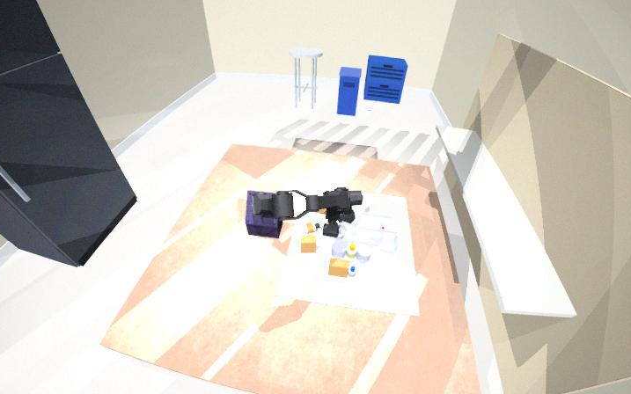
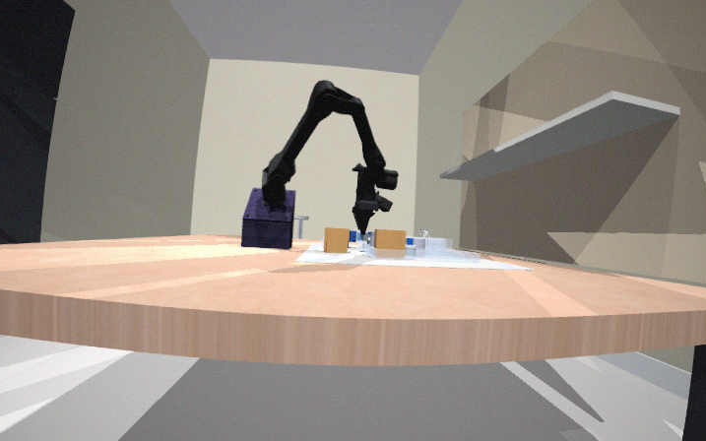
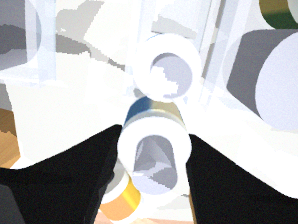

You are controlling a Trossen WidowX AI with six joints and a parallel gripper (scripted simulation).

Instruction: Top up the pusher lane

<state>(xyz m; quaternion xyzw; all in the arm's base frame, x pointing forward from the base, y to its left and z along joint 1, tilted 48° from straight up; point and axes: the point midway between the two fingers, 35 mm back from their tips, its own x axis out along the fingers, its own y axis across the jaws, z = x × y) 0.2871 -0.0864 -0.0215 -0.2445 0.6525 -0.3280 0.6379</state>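
My gripper [image 3: 153, 136] [image 1: 331, 229] [image 2: 362, 231] is shut on a small white-lidded jar [image 3: 153, 165] with a blue and yellow label, held low at the front of the clear pusher lane [image 3: 222, 23] [image 1: 378, 229]. A matching white-lidded jar [image 3: 166, 70] stands in the lane just ahead of the held one. In the wrist view the two lids sit close, one behind the other; I cannot tell if they touch. The pusher plate is hidden from me.
An orange jar [image 3: 123, 203] [image 1: 310, 226] lies just behind the fingers. Two orange boxes [image 1: 308, 243] [image 1: 339, 267] [image 2: 336, 239] [image 2: 389, 239], white cylinders [image 1: 340, 248] [image 3: 280, 90] and a yellow-capped bottle [image 1: 352, 250] stand on the white mat [image 1: 347, 293]. The arm's purple base [image 1: 262, 220] is to the left.
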